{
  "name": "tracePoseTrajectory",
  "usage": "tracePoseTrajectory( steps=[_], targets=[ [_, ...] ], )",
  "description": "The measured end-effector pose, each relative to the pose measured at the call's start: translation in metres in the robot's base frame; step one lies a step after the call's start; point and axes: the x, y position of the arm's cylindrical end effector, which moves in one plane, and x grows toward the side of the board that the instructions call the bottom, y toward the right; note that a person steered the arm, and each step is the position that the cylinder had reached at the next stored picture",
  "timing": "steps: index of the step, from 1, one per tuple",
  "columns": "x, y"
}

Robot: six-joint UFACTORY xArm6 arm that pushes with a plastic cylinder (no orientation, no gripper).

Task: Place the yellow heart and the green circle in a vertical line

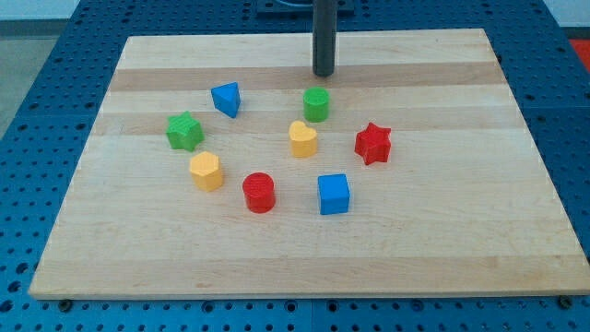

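Note:
The yellow heart (302, 139) lies near the board's middle. The green circle (316, 104) sits just above it and slightly to the right, a small gap between them. My tip (324, 74) rests on the board directly above the green circle, a short gap away, not touching it.
A blue triangle (226, 99) and a green star (184, 131) lie at the left, a yellow hexagon (206, 171) below them. A red cylinder (259, 193) and a blue cube (334, 194) sit below the heart. A red star (373, 143) is at its right. The wooden board (461, 249) rests on a blue perforated table.

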Motion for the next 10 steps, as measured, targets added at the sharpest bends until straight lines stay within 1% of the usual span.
tracePoseTrajectory(
  steps=[3,4,5,6,7,8,9,10],
  targets=[
    [0.002,-0.003],
    [0.018,0.029],
    [0.043,0.077],
    [0.051,0.091],
    [0.064,0.086],
    [0.096,0.062],
    [0.114,0.032],
    [0.114,-0.001]
  ],
)
